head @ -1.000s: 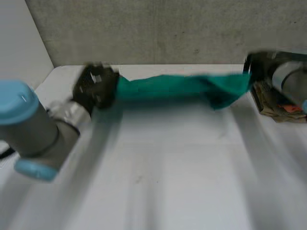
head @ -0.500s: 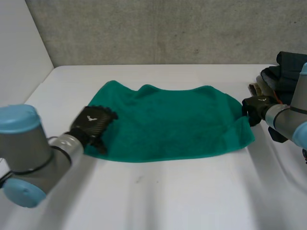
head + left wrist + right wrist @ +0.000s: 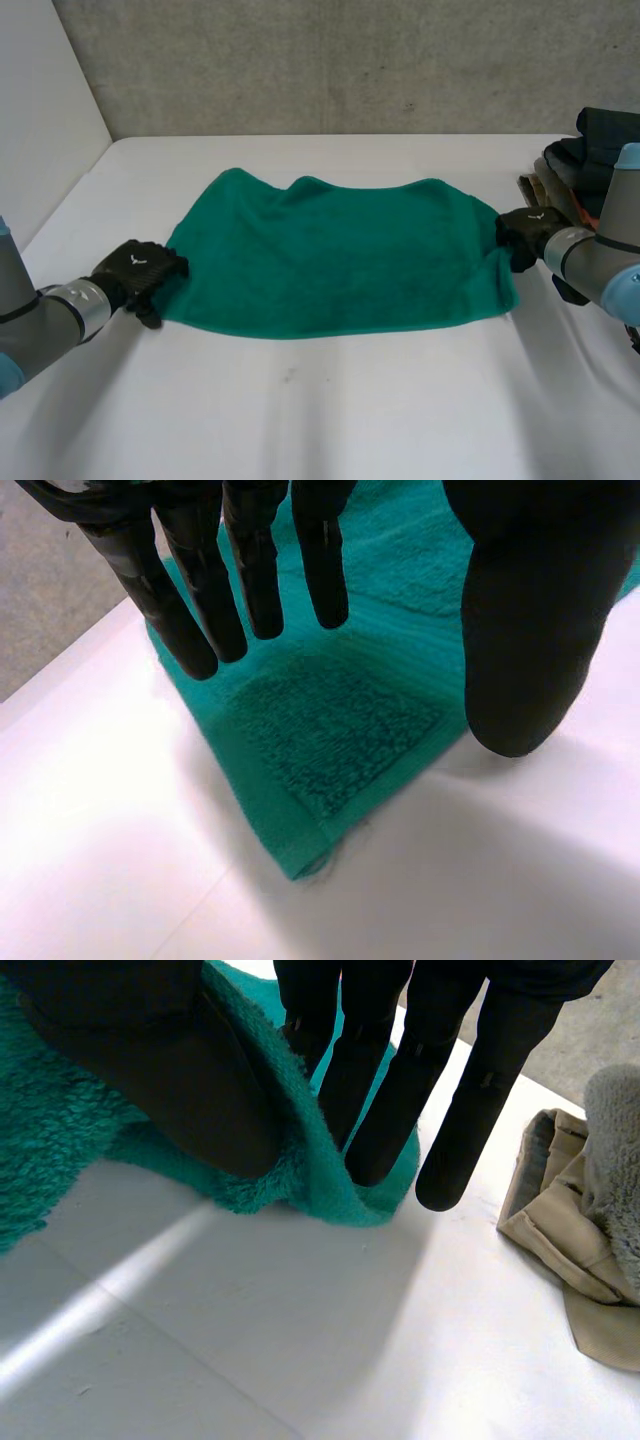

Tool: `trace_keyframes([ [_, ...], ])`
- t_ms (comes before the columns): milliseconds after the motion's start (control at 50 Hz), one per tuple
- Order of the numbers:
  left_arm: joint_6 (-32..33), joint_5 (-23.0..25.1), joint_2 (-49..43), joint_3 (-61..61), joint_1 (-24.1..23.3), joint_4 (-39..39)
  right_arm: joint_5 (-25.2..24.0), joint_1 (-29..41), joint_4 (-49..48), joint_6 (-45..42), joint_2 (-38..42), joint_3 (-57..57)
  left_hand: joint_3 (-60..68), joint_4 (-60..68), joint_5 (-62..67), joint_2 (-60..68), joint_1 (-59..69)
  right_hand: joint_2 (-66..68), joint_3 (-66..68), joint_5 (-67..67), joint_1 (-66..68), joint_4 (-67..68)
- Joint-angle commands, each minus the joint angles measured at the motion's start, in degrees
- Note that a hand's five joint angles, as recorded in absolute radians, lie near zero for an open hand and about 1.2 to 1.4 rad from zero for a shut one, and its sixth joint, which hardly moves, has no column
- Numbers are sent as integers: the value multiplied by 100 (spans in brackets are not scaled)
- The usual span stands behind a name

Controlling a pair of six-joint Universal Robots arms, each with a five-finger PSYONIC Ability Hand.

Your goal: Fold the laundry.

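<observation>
A green towel (image 3: 340, 255) lies spread flat across the middle of the white table (image 3: 330, 410). My left hand (image 3: 135, 275) hovers at the towel's near left corner (image 3: 330, 740), fingers and thumb apart, holding nothing. My right hand (image 3: 522, 232) is at the towel's right edge. There its thumb and fingers (image 3: 385, 1090) pinch a raised fold of the green towel (image 3: 330, 1175) close to the table.
A pile of other laundry (image 3: 585, 165) sits at the table's right side, with beige cloth (image 3: 570, 1230) and a grey fleecy piece (image 3: 615, 1150) close to my right hand. A grey wall runs behind the table.
The towel, held stretched in the air between both hands a second ago, now lies flat. My left hand let go of its corner and drew back towards the near left.
</observation>
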Motion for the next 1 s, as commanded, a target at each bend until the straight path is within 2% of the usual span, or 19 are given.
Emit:
trace_keyframes([
  [20, 0, -50, -228, 160, -46, 323, -3, 8, -2, -29, -4, 35, 710, 683, 675, 712, 704, 1272, 1203, 1183, 1565, 1151],
  [300, 9, -305, -878, 995, -248, 342, -3, 25, -2, -64, -66, 131, 862, 834, 827, 863, 855, 1272, 1203, 1183, 1565, 1151],
  [420, -8, -384, -940, 1268, -292, 227, -3, 25, -2, -73, -110, 175, 1988, 1961, 1953, 1990, 1982, 1272, 1203, 1183, 1565, 1151],
  [740, -211, -525, -984, 1620, -486, 447, -3, 52, -2, -82, -110, 193, 1669, 1642, 1634, 1671, 1663, 1272, 1203, 1183, 1565, 1151],
  [840, -193, -551, -1072, 1638, -547, 438, -3, 61, -2, -82, -101, 202, 1014, 986, 979, 1015, 1007, 1272, 1203, 1183, 1565, 1151],
  [1000, -70, -516, -747, 1208, -591, 639, 6, 69, -2, -161, -110, 219, 1633, 1605, 1598, 1635, 1626, 1272, 1203, 1183, 1565, 1151],
])
